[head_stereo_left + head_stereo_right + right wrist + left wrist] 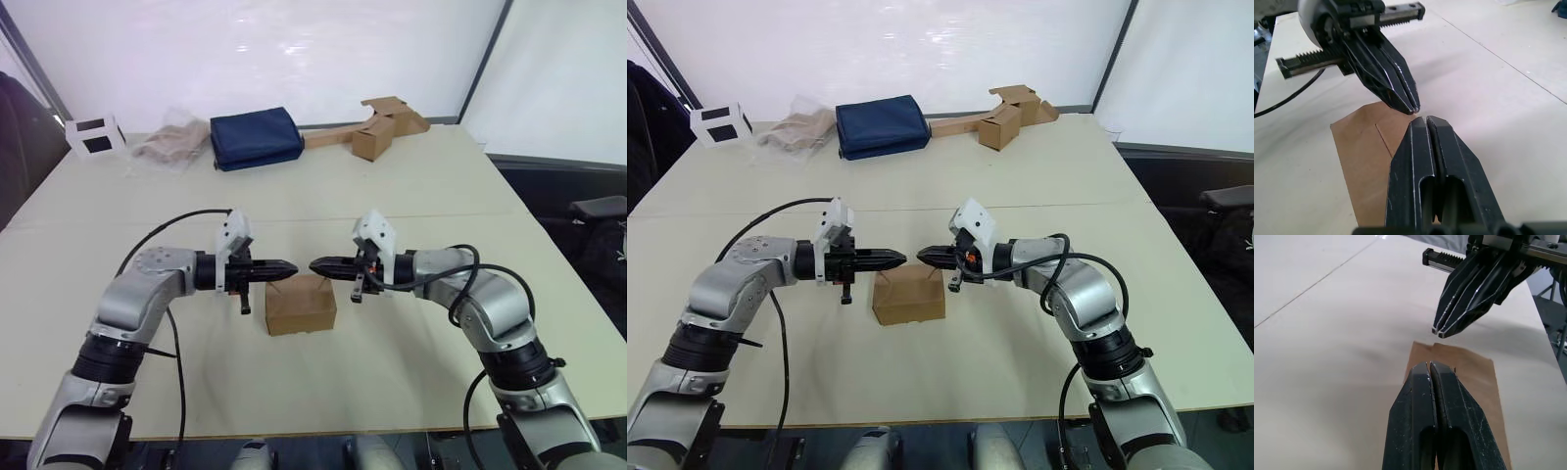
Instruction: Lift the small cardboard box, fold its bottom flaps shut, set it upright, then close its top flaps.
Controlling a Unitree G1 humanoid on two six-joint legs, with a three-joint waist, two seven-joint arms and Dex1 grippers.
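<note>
Cream table (411, 196), small cardboard box (300, 305), white backdrop (294, 49)

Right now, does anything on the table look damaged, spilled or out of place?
Nothing stands out. The small cardboard box sits flat and closed on the table, both shut grippers, left and right, hovering tip to tip above it. Clutter lies along the far edge.

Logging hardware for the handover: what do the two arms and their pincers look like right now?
Both arms are silver-grey metal with black joint bands and loose black cables. The left pincer and right pincer each have two glossy black tapered fingers behind a white housing. The right one carries a small orange part near its base. The wrist views show black toothed rails across each pincer's base.
</note>
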